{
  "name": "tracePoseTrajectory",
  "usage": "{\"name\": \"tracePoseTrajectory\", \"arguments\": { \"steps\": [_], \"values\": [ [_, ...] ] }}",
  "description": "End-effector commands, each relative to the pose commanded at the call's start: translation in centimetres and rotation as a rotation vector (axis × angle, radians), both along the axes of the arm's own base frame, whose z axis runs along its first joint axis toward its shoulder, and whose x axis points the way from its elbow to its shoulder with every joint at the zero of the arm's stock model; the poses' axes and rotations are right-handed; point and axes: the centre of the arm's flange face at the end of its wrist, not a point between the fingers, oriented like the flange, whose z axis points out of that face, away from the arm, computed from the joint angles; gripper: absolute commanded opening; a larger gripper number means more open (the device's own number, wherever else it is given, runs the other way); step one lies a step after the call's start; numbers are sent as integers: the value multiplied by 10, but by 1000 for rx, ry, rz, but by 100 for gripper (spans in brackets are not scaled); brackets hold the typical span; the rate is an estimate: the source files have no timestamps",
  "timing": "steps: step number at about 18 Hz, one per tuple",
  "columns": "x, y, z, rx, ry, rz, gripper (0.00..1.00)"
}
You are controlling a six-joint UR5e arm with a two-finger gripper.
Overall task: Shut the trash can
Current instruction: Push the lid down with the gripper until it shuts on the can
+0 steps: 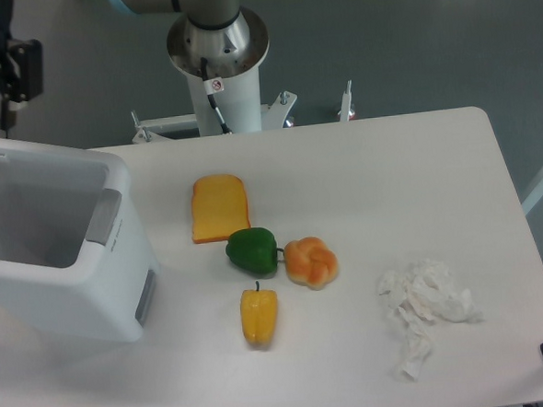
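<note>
White plastic made up the large boxy trash can with rounded corners, which stood at the left end of the white bench, directly below the black end effector. The can was open, its pale hollow inside showing, with a grey latch panel on the rim facing the toy foods; only a sliver of white at the far left edge hinted at the raised lid, too cropped to be sure. The end effector hung in the upper left corner, above the can's rear edge and apart from it; it was dark and partly cut off by the frame, so I could not tell whether its fingers were spread or pressed together. To its right stood the arm's round silver and white base column. Well to the right of and below the end effector lay an orange slice of toy bread, a green toy bell pepper touching a knotted orange bun, and a yellow toy pepper. Farthest from it, a crumpled white tissue lay near the bench's right side.
</note>
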Motion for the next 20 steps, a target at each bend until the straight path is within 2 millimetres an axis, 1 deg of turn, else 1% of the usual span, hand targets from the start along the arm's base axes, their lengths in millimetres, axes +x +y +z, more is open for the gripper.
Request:
{"name": "tracePoseTrajectory", "arguments": {
  "steps": [2,4,10,12,16,18,20],
  "values": [
    [-6,0,-6,-10,-2,9,100],
    [-7,1,-13,-21,-8,9,100],
    [-26,21,-41,-74,15,38,100],
    [-38,23,-45,-73,18,58,100],
    [-51,29,-56,-95,24,78,100],
    [-65,31,-65,-115,33,104,100],
    [-75,29,-67,-117,41,105,100]
  ]
}}
